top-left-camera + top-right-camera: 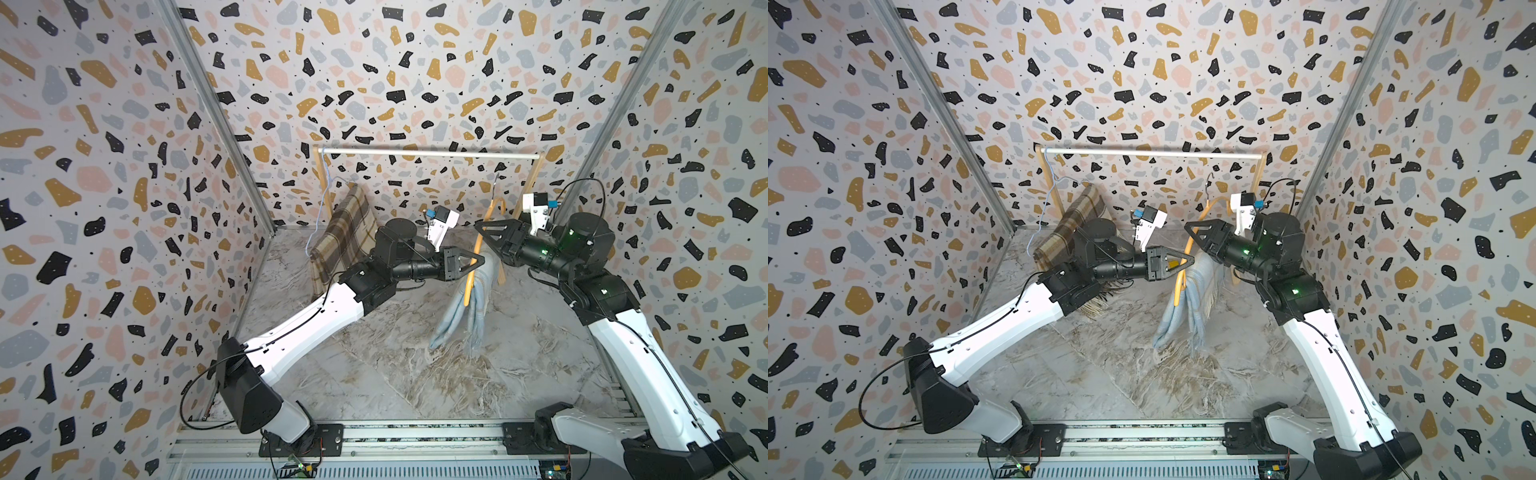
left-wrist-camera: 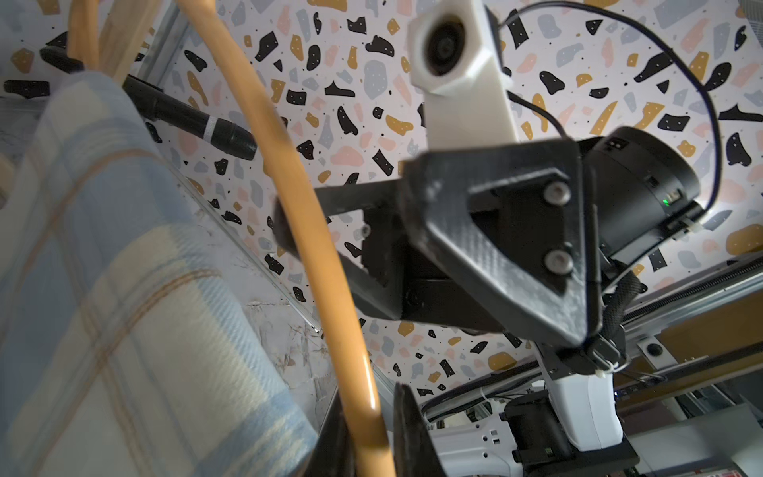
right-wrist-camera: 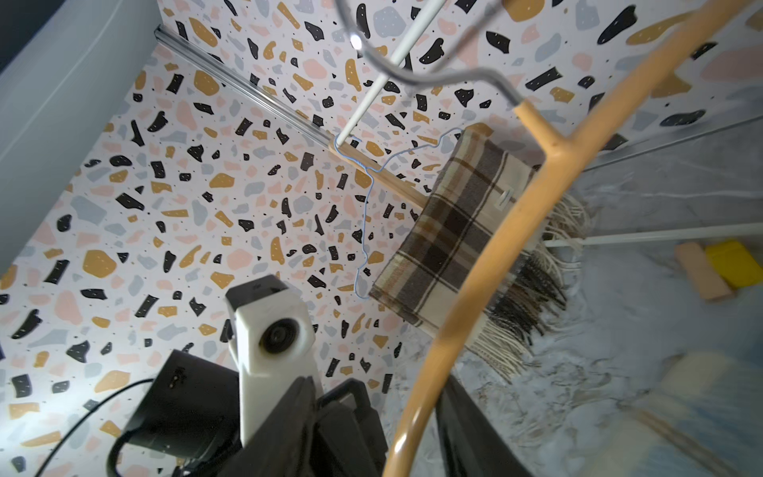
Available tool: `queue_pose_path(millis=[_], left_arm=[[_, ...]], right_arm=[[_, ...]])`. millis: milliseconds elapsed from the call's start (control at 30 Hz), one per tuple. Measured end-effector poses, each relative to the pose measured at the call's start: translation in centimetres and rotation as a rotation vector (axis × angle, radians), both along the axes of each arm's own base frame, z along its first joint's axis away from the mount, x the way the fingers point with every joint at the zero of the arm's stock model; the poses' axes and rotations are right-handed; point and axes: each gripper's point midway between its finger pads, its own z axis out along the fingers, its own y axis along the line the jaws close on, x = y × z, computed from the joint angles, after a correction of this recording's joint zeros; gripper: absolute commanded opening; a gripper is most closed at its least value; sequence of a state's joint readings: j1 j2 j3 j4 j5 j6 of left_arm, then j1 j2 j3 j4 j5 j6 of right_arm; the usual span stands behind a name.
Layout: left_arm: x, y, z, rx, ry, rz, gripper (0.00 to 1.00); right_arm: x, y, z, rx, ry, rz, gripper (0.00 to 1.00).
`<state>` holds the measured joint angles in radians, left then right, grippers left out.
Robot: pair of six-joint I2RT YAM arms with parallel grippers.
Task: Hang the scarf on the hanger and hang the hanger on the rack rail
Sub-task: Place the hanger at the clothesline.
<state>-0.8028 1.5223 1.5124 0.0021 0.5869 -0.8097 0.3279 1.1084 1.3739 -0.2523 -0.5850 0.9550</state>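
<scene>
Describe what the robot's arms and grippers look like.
The left arm and right arm have white shells, black joints. The left gripper and right gripper are black, triangular-fingered. White camera mounts, thin black cables, green status lights.

A grey-and-tan marbled desk (image 1: 395,374) carries a wooden-legged clothes rack with a white rod (image 1: 432,154) at its back. A pale blue plaid scarf (image 1: 457,316) hangs with its lower ends above the desk.
</scene>
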Motion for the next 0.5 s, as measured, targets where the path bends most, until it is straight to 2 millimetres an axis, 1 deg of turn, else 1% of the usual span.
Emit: queue_pose_path(millis=[100, 200, 300, 433, 500], left_arm=[[1.4, 0.6, -0.1, 0.018, 0.040, 0.052, 0.00], [3.4, 1.5, 0.3, 0.023, 0.065, 0.111, 0.00], [5.3, 2.1, 1.1, 0.015, 0.060, 0.155, 0.00], [7.5, 2.8, 2.8, -0.003, 0.035, 0.203, 0.00], [8.6, 3.3, 3.6, -0.005, 0.028, 0.224, 0.00]], right_arm=[[-1.4, -1.4, 0.6, -0.055, -0.069, -0.044, 0.78], [-3.0, -3.4, 1.6, -0.115, -0.159, -0.128, 0.89], [-4.4, -5.3, 1.9, -0.177, -0.221, -0.204, 0.94], [-5.4, -7.3, 1.6, -0.264, -0.260, -0.294, 0.99], [-5.7, -8.1, 1.3, -0.300, -0.270, -0.330, 1.00]])
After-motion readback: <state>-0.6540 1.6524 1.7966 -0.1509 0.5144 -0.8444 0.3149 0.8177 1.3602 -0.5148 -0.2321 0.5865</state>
